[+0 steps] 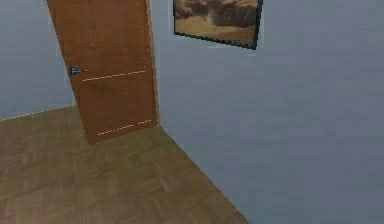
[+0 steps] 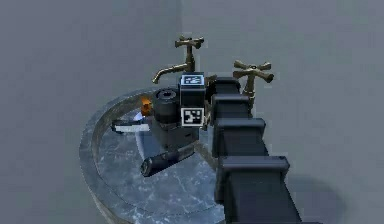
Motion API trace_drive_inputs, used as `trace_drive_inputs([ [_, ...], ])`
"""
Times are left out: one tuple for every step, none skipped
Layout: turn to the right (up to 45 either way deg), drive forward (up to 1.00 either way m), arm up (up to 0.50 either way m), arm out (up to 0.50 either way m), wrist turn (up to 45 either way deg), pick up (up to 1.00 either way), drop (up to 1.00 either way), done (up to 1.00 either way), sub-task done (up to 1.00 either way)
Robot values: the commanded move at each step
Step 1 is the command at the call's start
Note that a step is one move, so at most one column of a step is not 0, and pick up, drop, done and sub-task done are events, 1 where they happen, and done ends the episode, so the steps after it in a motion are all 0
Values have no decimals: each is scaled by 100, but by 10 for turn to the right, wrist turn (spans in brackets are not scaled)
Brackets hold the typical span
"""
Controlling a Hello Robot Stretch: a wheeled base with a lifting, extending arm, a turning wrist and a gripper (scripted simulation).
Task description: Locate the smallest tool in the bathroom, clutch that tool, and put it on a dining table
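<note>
1. Dark fingers (image 2: 150,117) reach at the round grey stone basin (image 2: 100,165) by brass taps (image 2: 186,52). I cannot tell their state or hold.
2. A small pale thing (image 2: 128,122), perhaps the tool, lies in the basin; dining-table delivery remains.

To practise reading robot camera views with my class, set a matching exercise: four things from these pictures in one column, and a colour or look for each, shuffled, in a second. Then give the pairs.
Column one
1. door
2. framed picture
3. taps
4. basin

Column two
A. grey, round, marbled
B. dark-edged, high in the forward view
C. brown wood, with a handle
D. brass-coloured, cross handles

Pairs: 1-C, 2-B, 3-D, 4-A
</note>
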Motion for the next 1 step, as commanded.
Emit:
trace_drive_inputs([
  [0, 0, -18, 0, 0, 0, 0, 0, 0],
])
